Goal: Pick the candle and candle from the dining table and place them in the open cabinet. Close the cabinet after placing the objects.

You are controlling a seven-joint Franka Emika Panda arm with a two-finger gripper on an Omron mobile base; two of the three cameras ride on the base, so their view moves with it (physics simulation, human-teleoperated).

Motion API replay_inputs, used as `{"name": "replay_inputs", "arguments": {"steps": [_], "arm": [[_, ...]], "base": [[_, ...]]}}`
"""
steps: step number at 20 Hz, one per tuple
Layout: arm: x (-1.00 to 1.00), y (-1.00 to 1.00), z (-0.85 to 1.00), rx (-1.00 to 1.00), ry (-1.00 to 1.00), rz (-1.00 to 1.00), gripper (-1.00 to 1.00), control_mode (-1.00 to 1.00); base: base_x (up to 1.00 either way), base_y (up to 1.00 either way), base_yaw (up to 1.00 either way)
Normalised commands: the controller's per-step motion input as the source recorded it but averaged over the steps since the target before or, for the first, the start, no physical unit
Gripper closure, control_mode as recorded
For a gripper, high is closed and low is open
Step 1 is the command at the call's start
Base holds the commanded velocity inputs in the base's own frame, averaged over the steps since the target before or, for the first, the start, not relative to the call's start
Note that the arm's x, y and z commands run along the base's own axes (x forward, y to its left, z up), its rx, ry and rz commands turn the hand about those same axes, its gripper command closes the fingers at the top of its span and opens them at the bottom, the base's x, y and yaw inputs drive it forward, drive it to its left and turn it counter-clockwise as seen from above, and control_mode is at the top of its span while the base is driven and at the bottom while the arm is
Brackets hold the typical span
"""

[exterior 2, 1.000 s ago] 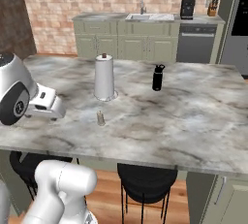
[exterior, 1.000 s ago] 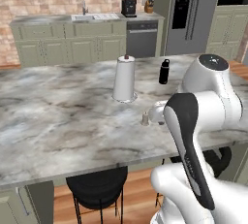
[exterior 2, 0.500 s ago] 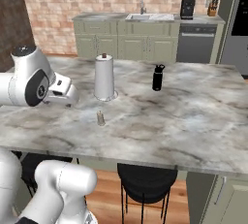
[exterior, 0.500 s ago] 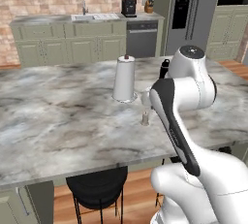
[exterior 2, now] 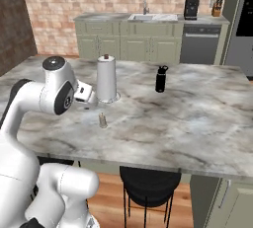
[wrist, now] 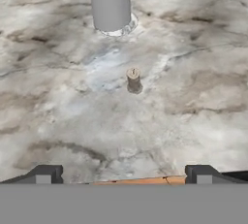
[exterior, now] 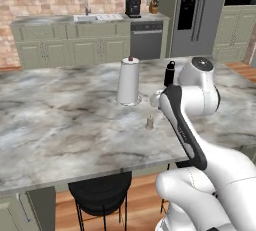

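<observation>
Base views flank the marble dining table point(exterior: 60, 140); hand view looks down

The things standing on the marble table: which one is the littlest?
The stubby pale candle, standing alone near the table's front edge. The white paper towel roll behind it is far taller, and the black bottle farther back is taller and dark.

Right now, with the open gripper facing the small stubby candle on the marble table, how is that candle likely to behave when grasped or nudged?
The candle is short and squat, so it probably resists tipping. It looks small beside the paper towel roll, so likely light and apt to slide on the smooth marble table if one finger touches first. The gripper stands open far wider than it, so centring matters.
</observation>
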Motion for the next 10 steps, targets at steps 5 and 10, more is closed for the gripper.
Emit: {"name": "replay_inputs", "arguments": {"steps": [5,10], "arm": [[0.37,-0.16,-0.31,0.02,-0.02,0.00,-1.00,-1.00],[0.30,-0.02,0.00,0.00,0.01,-0.01,-1.00,-1.00]], "base": [[0.00,0.00,0.00],[0.00,0.00,0.00]]}}
